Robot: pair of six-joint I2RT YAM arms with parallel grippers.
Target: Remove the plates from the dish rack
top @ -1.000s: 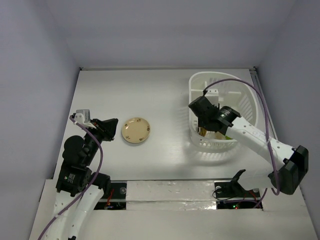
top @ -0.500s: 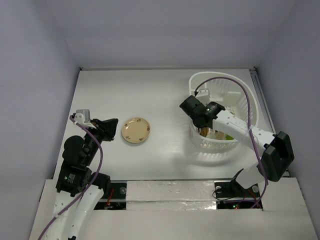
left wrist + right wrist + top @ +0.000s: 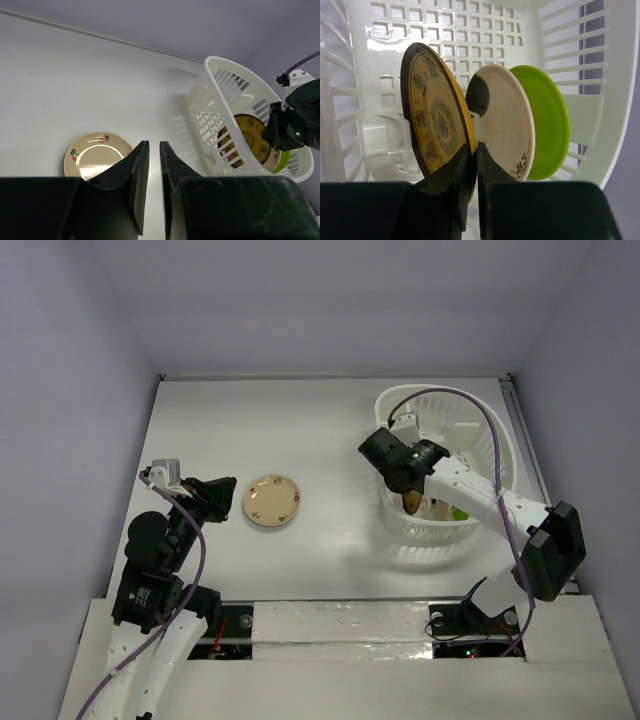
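The white dish rack (image 3: 505,440) stands at the right of the table. My right gripper (image 3: 474,146) reaches into it and is shut on the near rim of the upright mustard-brown patterned plate (image 3: 432,115). Behind that plate stand a cream plate with specks (image 3: 505,120) and a lime green plate (image 3: 545,115), both upright. In the top view the right gripper (image 3: 408,492) is at the rack's left side, over the mustard plate (image 3: 411,503). A tan plate (image 3: 272,500) lies flat on the table. My left gripper (image 3: 230,490) hovers just left of it, jaws together and empty.
In the left wrist view the tan plate (image 3: 95,157) lies left of the gripper (image 3: 154,145), and the rack (image 3: 210,100) is at the right. White walls bound the table at the back and sides.
My right wrist has shifted left inside the rack and its elbow has swung back. The mustard plate now shows more below the gripper. The left arm has not moved.
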